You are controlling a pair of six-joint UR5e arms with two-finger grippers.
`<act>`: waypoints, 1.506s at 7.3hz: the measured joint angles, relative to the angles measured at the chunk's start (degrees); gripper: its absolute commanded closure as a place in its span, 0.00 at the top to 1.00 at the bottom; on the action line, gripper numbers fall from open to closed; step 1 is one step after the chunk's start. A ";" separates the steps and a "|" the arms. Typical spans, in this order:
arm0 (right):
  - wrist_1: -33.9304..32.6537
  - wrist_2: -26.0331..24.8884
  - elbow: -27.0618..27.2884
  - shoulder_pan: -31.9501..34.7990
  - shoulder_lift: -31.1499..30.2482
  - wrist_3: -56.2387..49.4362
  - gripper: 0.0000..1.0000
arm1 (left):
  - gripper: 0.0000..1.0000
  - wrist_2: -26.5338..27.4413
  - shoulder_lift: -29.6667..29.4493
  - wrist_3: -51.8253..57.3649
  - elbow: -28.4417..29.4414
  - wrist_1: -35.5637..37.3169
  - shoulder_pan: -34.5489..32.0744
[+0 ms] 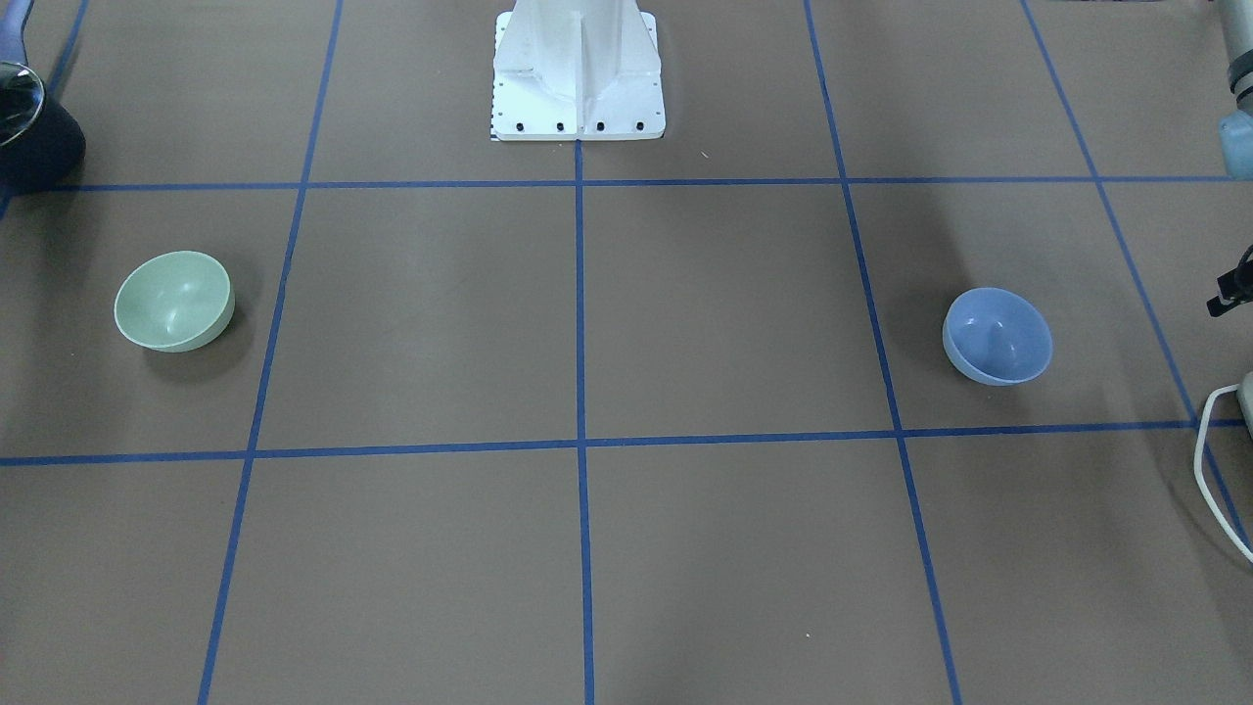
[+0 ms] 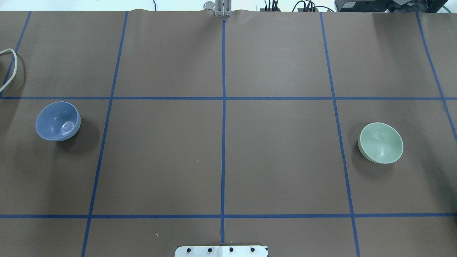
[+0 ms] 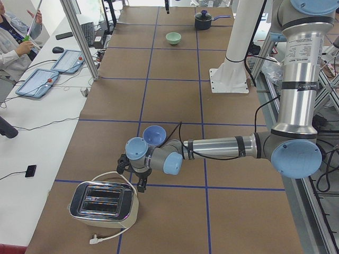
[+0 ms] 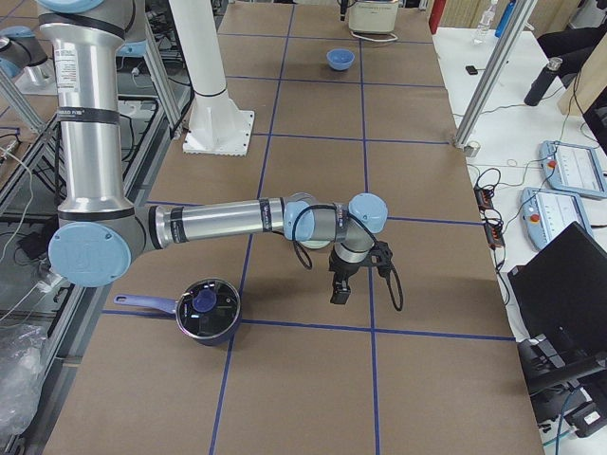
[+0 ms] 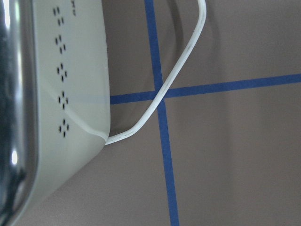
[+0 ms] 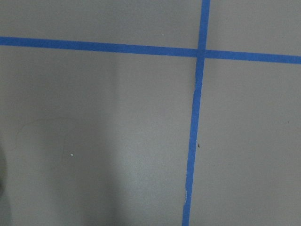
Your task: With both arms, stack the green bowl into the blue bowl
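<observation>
The green bowl [image 1: 174, 301] stands upright and alone on the brown table, on the robot's right side [image 2: 381, 142]. The blue bowl [image 1: 997, 336] stands upright on the robot's left side [image 2: 58, 121]. In the exterior left view my left gripper [image 3: 141, 185] hangs low between the blue bowl [image 3: 154, 135] and a toaster, clear of the bowl. In the exterior right view my right gripper [image 4: 339, 294] points down at the table, and its wrist partly hides the green bowl. Both grippers are open. The wrist views show no fingers and neither bowl.
A toaster [image 3: 103, 203] with a white cord [image 2: 7, 67] sits at the left end, close to my left wrist camera [image 5: 47, 94]. A dark lidded pot [image 4: 204, 310] sits at the right end. The white pedestal [image 1: 578, 69] stands at the robot's edge.
</observation>
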 measured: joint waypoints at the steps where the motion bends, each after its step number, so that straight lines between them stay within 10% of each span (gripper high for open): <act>1: 0.00 -0.01 -0.07 -0.03 0.11 0.00 1.00 | 1.00 0.00 -0.01 -0.03 0.03 0.00 0.00; 11: 0.00 -0.09 -1.35 -0.50 0.57 -0.09 1.00 | 1.00 -0.38 -2.36 -8.32 -1.64 -1.33 3.40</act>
